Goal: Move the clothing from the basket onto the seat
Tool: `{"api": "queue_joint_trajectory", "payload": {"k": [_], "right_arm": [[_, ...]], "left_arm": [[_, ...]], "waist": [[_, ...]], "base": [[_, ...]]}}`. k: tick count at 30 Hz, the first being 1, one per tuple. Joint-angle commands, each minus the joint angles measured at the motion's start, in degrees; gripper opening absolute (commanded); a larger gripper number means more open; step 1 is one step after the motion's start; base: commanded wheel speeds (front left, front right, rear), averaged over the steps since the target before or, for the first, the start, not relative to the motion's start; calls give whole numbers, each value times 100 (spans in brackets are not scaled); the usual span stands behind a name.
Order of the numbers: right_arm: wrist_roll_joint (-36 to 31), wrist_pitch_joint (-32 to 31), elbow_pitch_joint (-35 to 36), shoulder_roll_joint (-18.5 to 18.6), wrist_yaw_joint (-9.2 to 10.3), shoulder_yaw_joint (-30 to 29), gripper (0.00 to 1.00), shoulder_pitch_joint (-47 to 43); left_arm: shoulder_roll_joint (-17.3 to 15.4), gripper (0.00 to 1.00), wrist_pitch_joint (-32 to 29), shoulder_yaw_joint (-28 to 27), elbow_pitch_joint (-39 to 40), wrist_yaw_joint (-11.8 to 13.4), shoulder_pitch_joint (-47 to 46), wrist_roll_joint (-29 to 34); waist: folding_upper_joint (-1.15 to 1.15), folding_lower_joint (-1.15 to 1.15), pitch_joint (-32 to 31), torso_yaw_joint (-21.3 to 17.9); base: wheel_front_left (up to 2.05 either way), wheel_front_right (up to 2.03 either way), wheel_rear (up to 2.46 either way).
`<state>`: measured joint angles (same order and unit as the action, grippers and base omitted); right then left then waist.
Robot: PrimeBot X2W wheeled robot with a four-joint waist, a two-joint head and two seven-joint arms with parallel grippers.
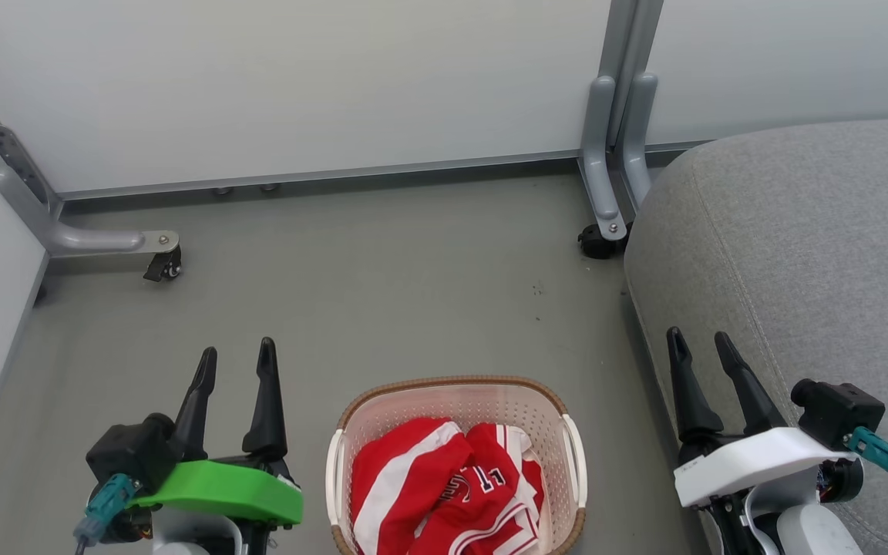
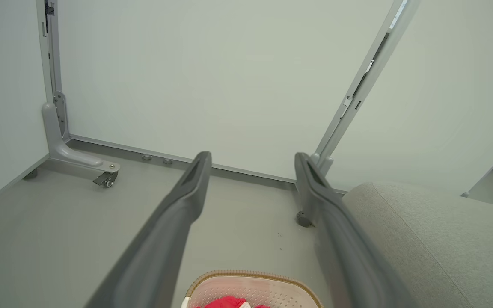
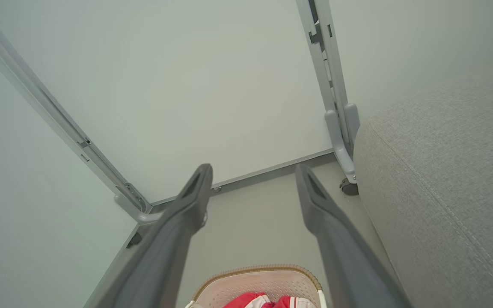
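The cream perforated basket (image 1: 455, 381) with its brown woven-look rim stands on the grey floor (image 1: 375, 270) at 6 o'clock in the head view, its near edge cut off by the bottom of the picture. The clothing (image 1: 444, 486), red jerseys with white stripes and dark lettering outlined in white, lies crumpled inside it, piled toward the near side. The large grey fabric seat (image 1: 798, 231) fills the 3 o'clock side, its rounded edge and stitched seam just beside the basket at the basket's 2 o'clock; nothing lies on the part of it that shows. The left gripper (image 1: 237, 347), on a green mount, hovers at 8 o'clock, left of the basket and apart from it, its two dark fingers spread wide with nothing between them. The right gripper (image 1: 697, 334), on a white mount, hangs at 4 o'clock over the seat's edge, its jaws equally wide and empty. At 12 o'clock pale partition panels (image 1: 297, 77) close off the floor, carried on grey metal feet with a caster (image 1: 163, 266) at 10 o'clock and another caster (image 1: 597, 240) at 1 o'clock beside the seat.
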<state>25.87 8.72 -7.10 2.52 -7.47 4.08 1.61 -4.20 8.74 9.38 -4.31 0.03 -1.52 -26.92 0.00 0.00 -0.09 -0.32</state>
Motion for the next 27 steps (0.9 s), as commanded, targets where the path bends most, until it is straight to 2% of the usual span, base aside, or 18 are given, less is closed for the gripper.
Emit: {"api": "queue_joint_trajectory", "payload": {"k": [1, 13, 27], "right_arm": [[-178, 65, 86, 33, -3, 21, 100, 19], [-804, 223, 193, 38, -3, 98, 100, -50], [-1479, 396, 199, 43, -3, 181, 100, -159]], "left_arm": [[-45, 100, 60, 31, 70, 40, 36, 200], [-131, 100, 221, 233, 148, 162, 84, 905], [-57, 100, 392, 275, 143, 110, 201, 1450]], "waist": [[0, 0, -3, 2], [0, 0, -52, -20], [0, 0, -142, -19]], "base": [[0, 0, 0], [0, 0, 0], [0, 0, 0]]}}
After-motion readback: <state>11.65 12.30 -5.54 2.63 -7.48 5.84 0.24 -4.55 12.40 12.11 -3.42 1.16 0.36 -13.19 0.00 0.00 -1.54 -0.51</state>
